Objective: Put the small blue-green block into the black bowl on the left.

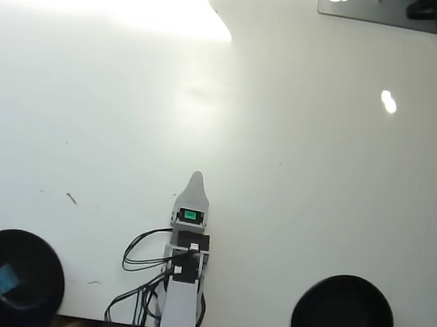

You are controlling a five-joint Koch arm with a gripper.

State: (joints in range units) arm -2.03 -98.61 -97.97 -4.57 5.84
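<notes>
The small blue-green block (4, 278) lies inside the black bowl (43, 265) at the bottom left of the overhead view, a little left of the bowl's middle. My gripper (197, 178) points up the white table from the bottom centre, well to the right of that bowl and apart from it. Only one pale pointed tip shows from above, so the jaws lie one behind the other. Nothing shows in the gripper.
A second black bowl (343, 322) sits at the bottom right with nothing in it. Black cables (140, 260) loop beside the arm's base. A grey plate and dark gear (435, 15) lie at the top right. Strong glare washes out the top left of the table.
</notes>
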